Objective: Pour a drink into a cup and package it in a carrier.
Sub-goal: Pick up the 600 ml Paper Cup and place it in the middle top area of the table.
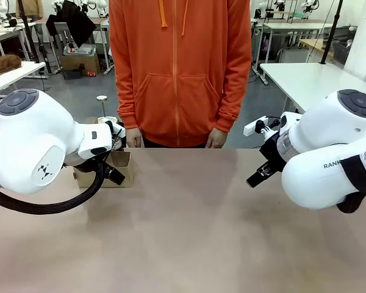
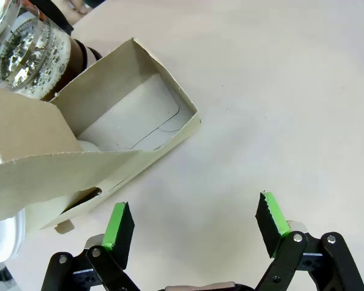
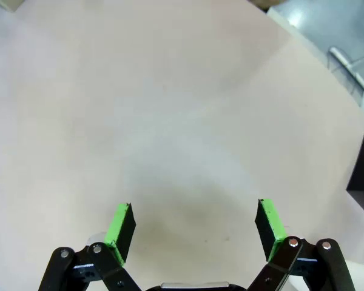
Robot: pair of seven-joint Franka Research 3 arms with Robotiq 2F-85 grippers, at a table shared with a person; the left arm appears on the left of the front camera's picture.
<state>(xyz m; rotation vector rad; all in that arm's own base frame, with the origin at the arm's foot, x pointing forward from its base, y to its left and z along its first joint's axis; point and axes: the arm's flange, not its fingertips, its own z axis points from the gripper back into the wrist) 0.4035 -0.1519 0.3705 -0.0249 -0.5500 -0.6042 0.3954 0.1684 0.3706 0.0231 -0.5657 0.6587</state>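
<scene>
Green-padded left jaws stand wide beside boxy, matte cardboard carrier [image 2: 109,85].

**White shells, black linkages, orange cloth**

The left arm [image 1: 36,140] was a glossy white shell of rounded segments, topped by a dark grey round cap [image 1: 18,101] and stamped with a small black logo [image 1: 46,171]. A thick black cable [image 1: 43,206] looped beneath it. The right arm [image 1: 335,152] matched it, with a grey cap of its own, partly readable black lettering on its side and a black strap [image 1: 361,174] round one segment. The left gripper [image 2: 194,221] and the right gripper [image 3: 194,224] were black linkages joined with silver pins, each finger tipped with a bright green pad [image 2: 116,225]. The person [image 1: 178,104] wore an orange zipped hoodie [image 1: 195,55] with drawstrings and a front pocket.
</scene>
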